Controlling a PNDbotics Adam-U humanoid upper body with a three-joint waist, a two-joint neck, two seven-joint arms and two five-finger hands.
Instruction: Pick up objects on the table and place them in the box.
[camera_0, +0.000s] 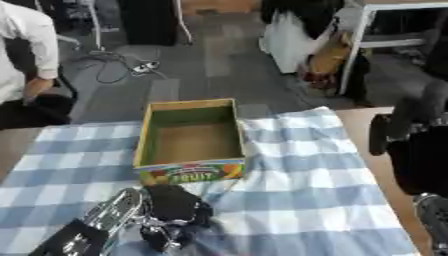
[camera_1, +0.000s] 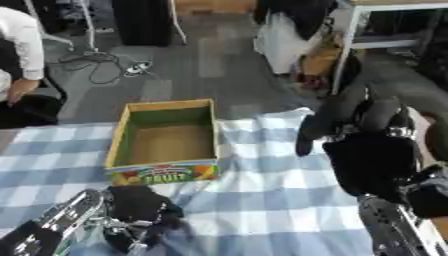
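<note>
An open cardboard box (camera_0: 190, 141) with green inner walls and a "FRUIT" label on its front stands on the blue-and-white checked cloth (camera_0: 297, 200). I see nothing inside it. My left hand (camera_0: 175, 207) hangs low over the cloth just in front of the box's near wall, its back turned towards me. Whatever lies under it is hidden. My right hand (camera_1: 372, 155) is raised at the right side, to the right of the box and apart from it, with fingers (camera_1: 331, 117) upright and relaxed and nothing in them.
The brown table edge (camera_0: 372, 117) shows past the cloth on the right. A person in a white shirt (camera_0: 26, 45) sits at the far left beyond the table. Bags and a white table leg (camera_0: 354, 55) stand on the floor behind.
</note>
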